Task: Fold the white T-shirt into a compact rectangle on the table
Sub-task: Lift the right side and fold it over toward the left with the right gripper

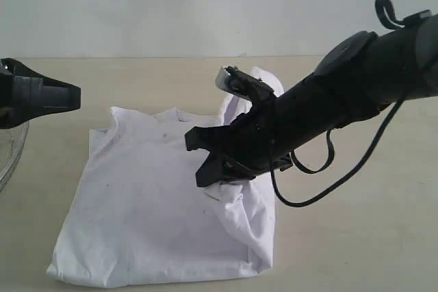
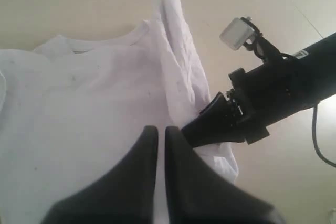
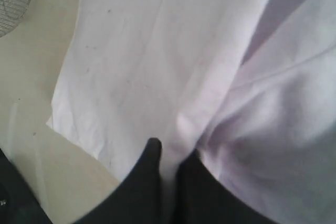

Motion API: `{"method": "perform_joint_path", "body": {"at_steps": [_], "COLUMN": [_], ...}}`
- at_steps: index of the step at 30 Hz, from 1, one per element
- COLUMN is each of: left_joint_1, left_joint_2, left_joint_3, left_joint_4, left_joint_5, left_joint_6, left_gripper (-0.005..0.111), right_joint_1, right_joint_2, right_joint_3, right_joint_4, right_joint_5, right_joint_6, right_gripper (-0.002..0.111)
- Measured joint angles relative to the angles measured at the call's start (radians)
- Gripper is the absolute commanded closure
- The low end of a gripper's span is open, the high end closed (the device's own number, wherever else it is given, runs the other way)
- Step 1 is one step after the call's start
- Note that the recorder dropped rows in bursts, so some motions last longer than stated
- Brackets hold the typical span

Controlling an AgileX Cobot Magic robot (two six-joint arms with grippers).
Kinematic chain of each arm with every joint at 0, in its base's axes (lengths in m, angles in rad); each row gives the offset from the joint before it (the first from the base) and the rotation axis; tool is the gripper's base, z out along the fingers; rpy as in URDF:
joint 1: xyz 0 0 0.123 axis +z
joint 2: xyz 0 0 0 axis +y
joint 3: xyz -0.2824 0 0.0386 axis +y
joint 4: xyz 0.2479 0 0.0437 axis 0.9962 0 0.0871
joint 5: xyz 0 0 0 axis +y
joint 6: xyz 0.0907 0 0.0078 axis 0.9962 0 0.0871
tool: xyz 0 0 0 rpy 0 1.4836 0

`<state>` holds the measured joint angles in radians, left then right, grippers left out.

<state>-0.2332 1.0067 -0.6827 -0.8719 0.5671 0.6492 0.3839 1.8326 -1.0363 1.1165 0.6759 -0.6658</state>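
One white T-shirt (image 1: 144,203) lies on the table (image 1: 356,237), plain side up with no print showing, its collar toward the far edge and its hem toward the near edge. The right gripper (image 1: 197,161) reaches in from the right and sits over the right part of the shirt, closed down on a fold of it. In the right wrist view the cloth runs up between the two dark fingers (image 3: 149,161), and the shirt's right side bunches and rises behind the arm instead of lying flat. The left gripper (image 1: 74,95) hangs just off the shirt's left shoulder, apart from the cloth. Its two fingers (image 2: 147,150) are pressed together with only a thin slit between them, and they hold nothing. In the left wrist view the right gripper's tip meets the ridge of gathered fabric. In all there is one shirt, two grippers, and one wire basket (image 1: 8,152), which stands at the left edge of the table, clear of the shirt.
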Motion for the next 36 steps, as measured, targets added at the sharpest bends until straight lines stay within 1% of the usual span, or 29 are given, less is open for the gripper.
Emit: {"method": "perform_joint_path", "body": {"at_steps": [4,9,12,18,22,33,36], "left_joint_1": [0.0,0.0,0.0,0.0,0.0,0.0,0.0], "left_joint_2": [0.0,0.0,0.0,0.0,0.0,0.0,0.0], "left_joint_3": [0.0,0.0,0.0,0.0,0.0,0.0,0.0], "left_joint_4": [0.0,0.008,0.06,0.228,0.285,0.309,0.346], "left_joint_5": [0.001,0.003,-0.004,-0.03,-0.047,-0.052,-0.032], "left_joint_6": [0.0,0.0,-0.022,-0.155,-0.208,-0.23,-0.251], "left_gripper": [0.102,0.102,0.102,0.102,0.102,0.102,0.102], "right_joint_1": [0.057,0.094,0.114,0.156,0.181,0.207,0.21], "right_joint_2": [0.031,0.064,0.082,0.126,0.149,0.172,0.172], "right_joint_3": [-0.06,-0.13,-0.159,-0.21,-0.23,-0.302,-0.32], "right_joint_4": [0.026,0.034,0.037,0.042,0.042,0.042,0.042], "right_joint_5": [0.0,0.014,0.016,0.027,0.027,0.06,0.078], "right_joint_6": [0.003,0.011,0.013,0.017,0.019,0.023,0.023], "right_gripper": [0.108,0.108,0.108,0.108,0.108,0.108,0.108]}}
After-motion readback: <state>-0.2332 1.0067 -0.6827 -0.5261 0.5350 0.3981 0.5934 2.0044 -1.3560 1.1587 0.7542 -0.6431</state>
